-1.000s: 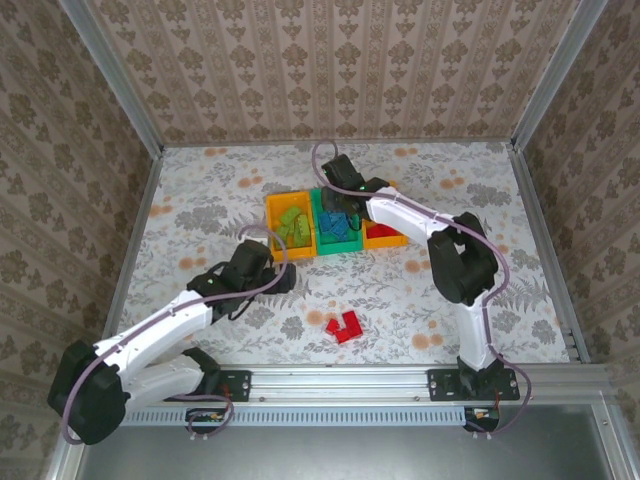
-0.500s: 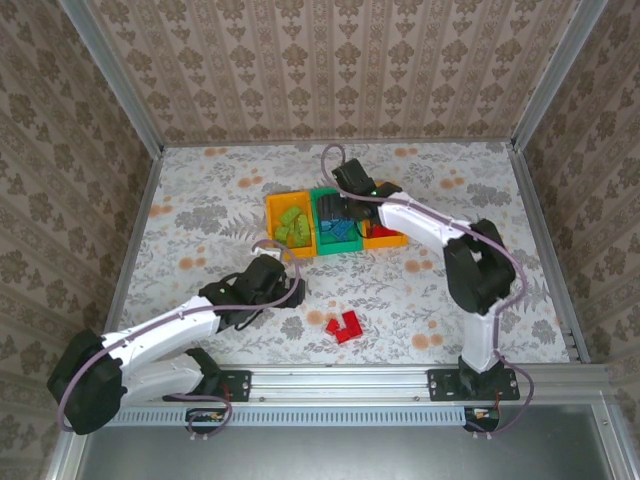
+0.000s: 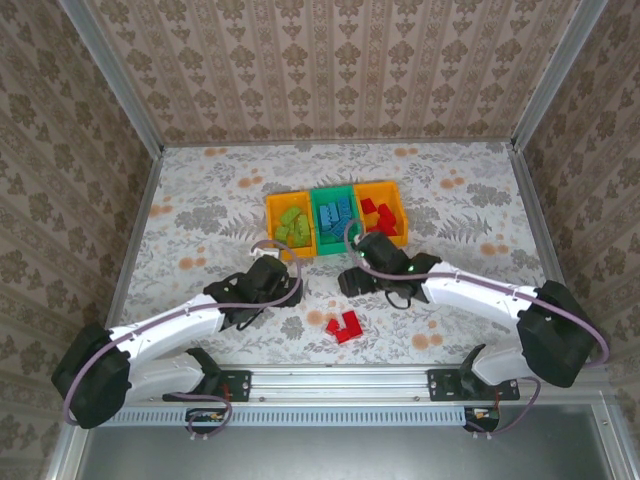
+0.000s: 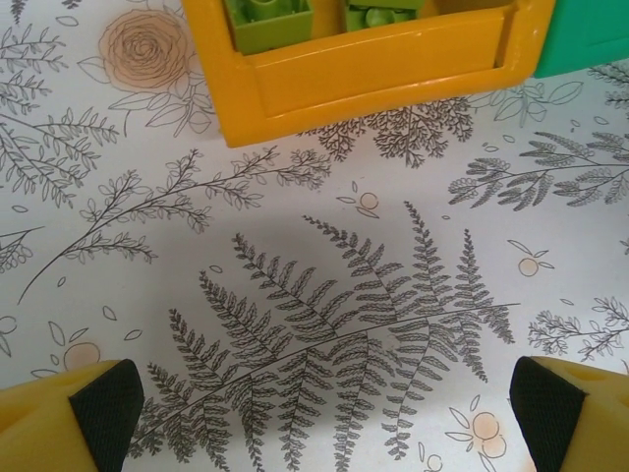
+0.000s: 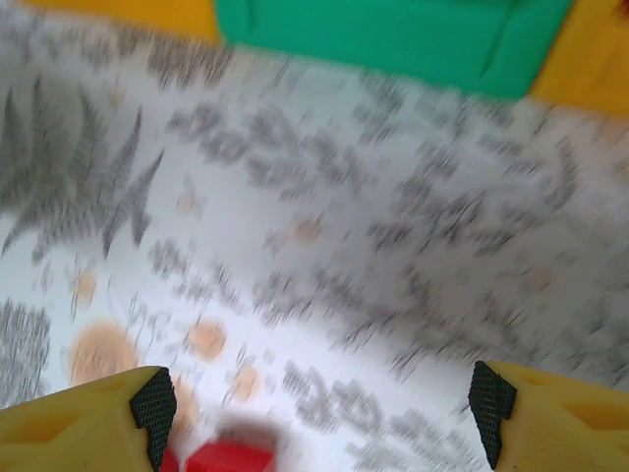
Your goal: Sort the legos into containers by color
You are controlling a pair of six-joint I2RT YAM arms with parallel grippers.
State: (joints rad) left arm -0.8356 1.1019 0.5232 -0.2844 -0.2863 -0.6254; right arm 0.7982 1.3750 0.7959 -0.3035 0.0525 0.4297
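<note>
Three containers stand in a row. The left orange bin (image 3: 290, 222) holds lime green legos (image 4: 270, 18), the green bin (image 3: 335, 214) holds blue legos, and the right orange bin (image 3: 383, 212) holds red ones. A few red legos (image 3: 345, 326) lie loose on the table near the front. My right gripper (image 3: 352, 280) hangs open just behind them and in front of the green bin (image 5: 393, 34). One red lego (image 5: 231, 457) shows blurred at the lower edge, near my right gripper's (image 5: 322, 408) left finger. My left gripper (image 3: 284, 288) is open and empty over bare tablecloth (image 4: 319, 413), short of the left orange bin (image 4: 373, 69).
The table has a floral cloth and is walled by a metal frame (image 3: 135, 250) with patterned panels. The two wrists sit close together in front of the bins. Open tablecloth lies to the far left and far right.
My right arm has drawn back from above the bins to the table in front of them, and its jaws have opened. My left arm has shifted slightly toward the front.
</note>
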